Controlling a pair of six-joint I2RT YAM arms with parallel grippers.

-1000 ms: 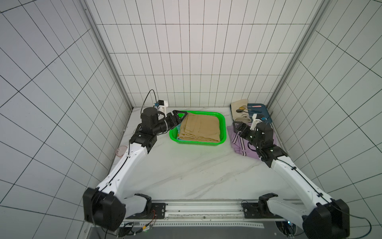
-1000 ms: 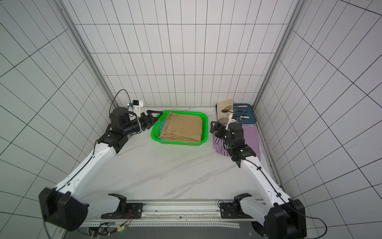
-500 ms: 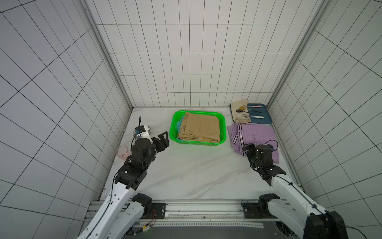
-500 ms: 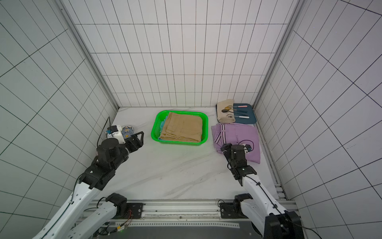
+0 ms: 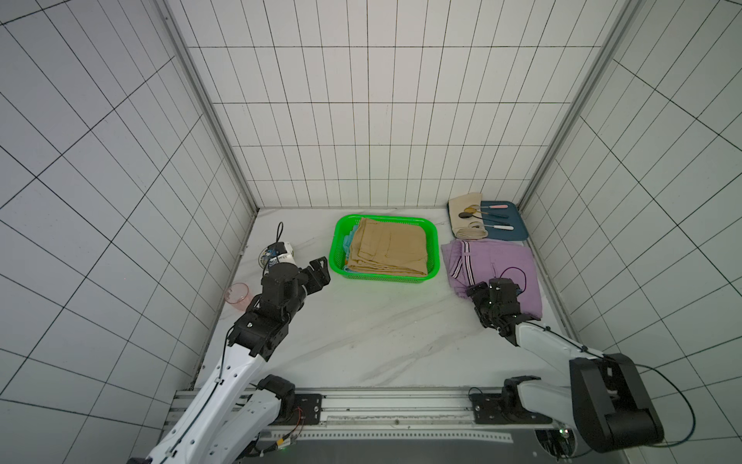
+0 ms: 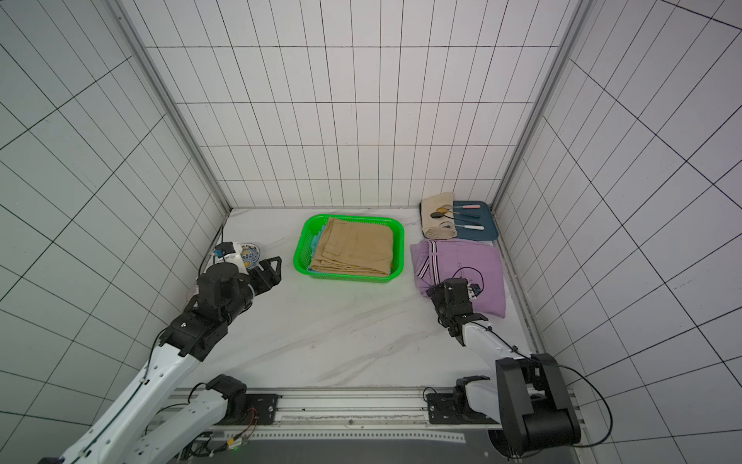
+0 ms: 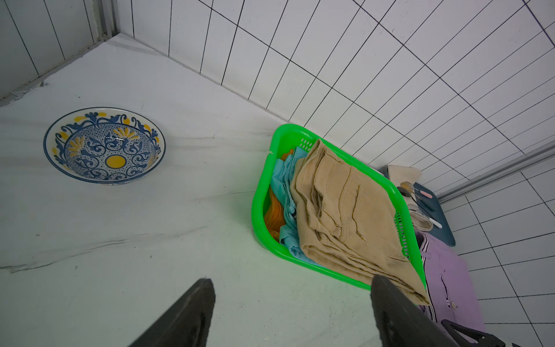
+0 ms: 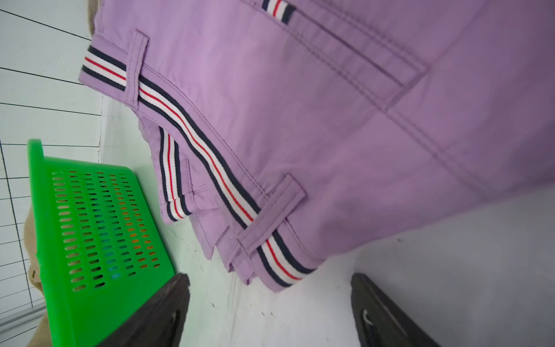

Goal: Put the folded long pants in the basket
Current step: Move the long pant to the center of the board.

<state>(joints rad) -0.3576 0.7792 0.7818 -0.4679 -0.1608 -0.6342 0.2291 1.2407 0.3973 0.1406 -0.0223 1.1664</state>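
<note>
1. While the khaki pants top the stack in the basket, with the light blue pants and orange pants showing under them in the left wrist view, the lilac pants lie flat on the surface. In both top views they sit just right of the basket and below the blue tray.
2. Handling, my read: light, soft, floppy, and folded in several layers. A top-only pinch likely peels off one layer. The striped waistband looks like the thickest, stiffest part, so grab there, at the corner, through the full stack. Expect the far end to sag.
3. Right hand: released, with nothing between the fingers. In a top view it sits at the lower left corner of the lilac pants. In the right wrist view the waistband corner is at centre-bottom of the frame, just ahead of the fingertips and not yet between them. The hand is low, close to the surface.
4. Left hand: also released and empty. It is just left of the basket in both top views, and the basket stands between it and the lilac pants.
5. Risk: the khaki pants drape over the rim in the left wrist view, so a fourth pair on top may slide.
</note>
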